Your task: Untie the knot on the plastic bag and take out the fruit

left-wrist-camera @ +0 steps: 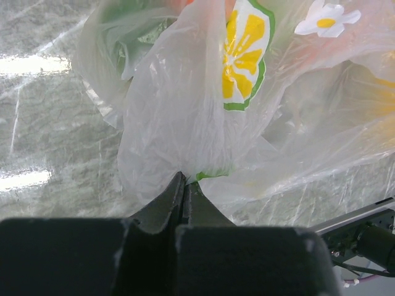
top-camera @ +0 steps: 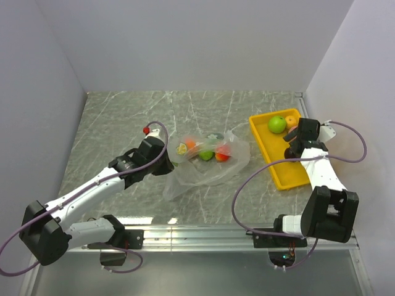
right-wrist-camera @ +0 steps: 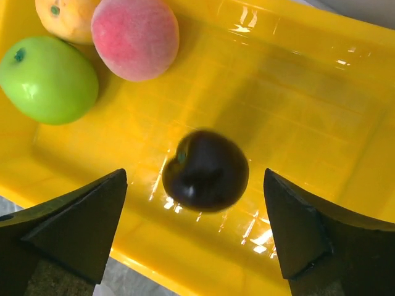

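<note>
The clear plastic bag [top-camera: 207, 163] lies mid-table with orange, green and red fruit [top-camera: 210, 151] inside; it fills the left wrist view [left-wrist-camera: 185, 123], printed with a lemon slice. The knot does not show. My left gripper [top-camera: 162, 148] is shut on a fold of the bag's film [left-wrist-camera: 185, 179] at its left side. My right gripper [top-camera: 295, 140] hangs open over the yellow tray [top-camera: 293, 176]. Below its jaws a dark purple plum [right-wrist-camera: 205, 171] looks blurred over the tray floor [right-wrist-camera: 290, 111], touching neither finger. A green apple [right-wrist-camera: 48, 79], a peach [right-wrist-camera: 136, 37] and an orange [right-wrist-camera: 58, 15] lie in the tray.
White walls close the table on the left, back and right. The tray stands close to the right wall. A metal rail [top-camera: 203, 234] runs along the near edge between the arm bases.
</note>
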Tool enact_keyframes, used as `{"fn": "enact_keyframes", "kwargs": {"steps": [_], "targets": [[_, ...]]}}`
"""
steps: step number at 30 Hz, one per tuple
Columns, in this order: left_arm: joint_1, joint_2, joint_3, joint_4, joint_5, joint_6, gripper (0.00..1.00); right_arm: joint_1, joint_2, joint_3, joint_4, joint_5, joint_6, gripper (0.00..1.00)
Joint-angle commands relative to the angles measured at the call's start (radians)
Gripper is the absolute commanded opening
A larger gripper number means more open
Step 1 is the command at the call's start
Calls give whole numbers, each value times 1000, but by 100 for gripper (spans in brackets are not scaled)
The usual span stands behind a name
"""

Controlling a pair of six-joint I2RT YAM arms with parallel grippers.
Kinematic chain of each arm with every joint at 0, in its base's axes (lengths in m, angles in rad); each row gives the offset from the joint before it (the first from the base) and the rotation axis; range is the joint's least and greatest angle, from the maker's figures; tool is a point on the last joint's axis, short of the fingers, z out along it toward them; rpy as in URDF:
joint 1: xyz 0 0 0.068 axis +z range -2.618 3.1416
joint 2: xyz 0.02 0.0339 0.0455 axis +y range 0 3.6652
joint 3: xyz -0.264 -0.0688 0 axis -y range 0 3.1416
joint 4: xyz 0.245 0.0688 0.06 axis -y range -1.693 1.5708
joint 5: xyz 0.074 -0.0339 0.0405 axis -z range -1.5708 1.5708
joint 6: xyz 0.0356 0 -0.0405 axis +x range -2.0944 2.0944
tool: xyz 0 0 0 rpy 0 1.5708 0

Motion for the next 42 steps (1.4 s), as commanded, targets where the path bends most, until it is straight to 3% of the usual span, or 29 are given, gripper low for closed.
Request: {"fn": "enact_keyframes", "kwargs": {"steps": [1,5,9,10,14,19,23,27,32,42], "targets": [[-1,-31,38,15,3,-18,0,3,-15,84,-26,27,21,99],[-1,-28,48,4,5,-15,1,40,-117,104,-6,-23,-46,100],[-1,-7,88,-15,8,-18,1,196,-222,150,51,-164,-272,93],[-1,0,113,-19,13,-23,1,307,-232,171,42,-180,-321,91],[-3,38,177,-30,25,-30,1,521,-251,294,-47,-246,-519,85],[-1,104,252,-47,10,-23,1,748,-265,314,-67,-344,-547,81],[-1,136,288,-54,14,-26,1,935,-181,311,-60,-361,-544,79],[-1,142,300,-61,11,-33,1,971,-76,279,-3,-371,-538,74],[-1,130,291,-70,-1,-53,0,969,77,274,55,-358,-559,58],[-1,93,288,-100,-26,-76,1,913,344,313,169,-269,-504,53]]}}
